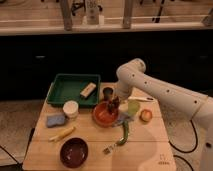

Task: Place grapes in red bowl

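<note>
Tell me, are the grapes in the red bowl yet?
Not yet, it seems. The grapes hang in the shut gripper, just over the right rim of the red bowl.

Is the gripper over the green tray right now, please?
No, the gripper hangs over the red bowl's rim, well away from the green tray.
</note>
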You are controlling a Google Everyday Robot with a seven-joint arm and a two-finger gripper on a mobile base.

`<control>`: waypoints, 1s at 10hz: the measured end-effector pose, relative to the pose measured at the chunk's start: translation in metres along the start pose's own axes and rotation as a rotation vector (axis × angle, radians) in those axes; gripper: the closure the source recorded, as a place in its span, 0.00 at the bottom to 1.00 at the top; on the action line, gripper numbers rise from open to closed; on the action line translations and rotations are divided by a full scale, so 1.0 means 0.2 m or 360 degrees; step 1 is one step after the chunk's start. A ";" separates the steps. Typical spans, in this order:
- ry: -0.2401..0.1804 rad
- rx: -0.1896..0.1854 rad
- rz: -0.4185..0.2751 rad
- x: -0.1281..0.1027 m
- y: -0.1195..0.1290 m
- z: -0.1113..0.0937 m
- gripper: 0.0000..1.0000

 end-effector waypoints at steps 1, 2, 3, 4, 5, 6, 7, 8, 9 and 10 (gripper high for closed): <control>-0.0009 -0.0002 -0.0013 -0.01 0.00 0.00 1.00; -0.0022 -0.0009 -0.0029 -0.01 0.00 0.01 1.00; -0.0033 -0.0010 -0.0041 -0.02 -0.01 0.02 1.00; -0.0043 -0.0012 -0.0053 -0.03 -0.01 0.02 1.00; -0.0050 -0.0017 -0.0065 -0.03 -0.01 0.03 1.00; -0.0060 -0.0021 -0.0085 -0.05 -0.02 0.03 1.00; -0.0067 -0.0021 -0.0095 -0.05 -0.03 0.04 1.00; -0.0071 -0.0023 -0.0100 -0.06 -0.03 0.04 1.00; -0.0079 -0.0027 -0.0108 -0.06 -0.03 0.04 1.00; -0.0086 -0.0028 -0.0114 -0.07 -0.03 0.04 1.00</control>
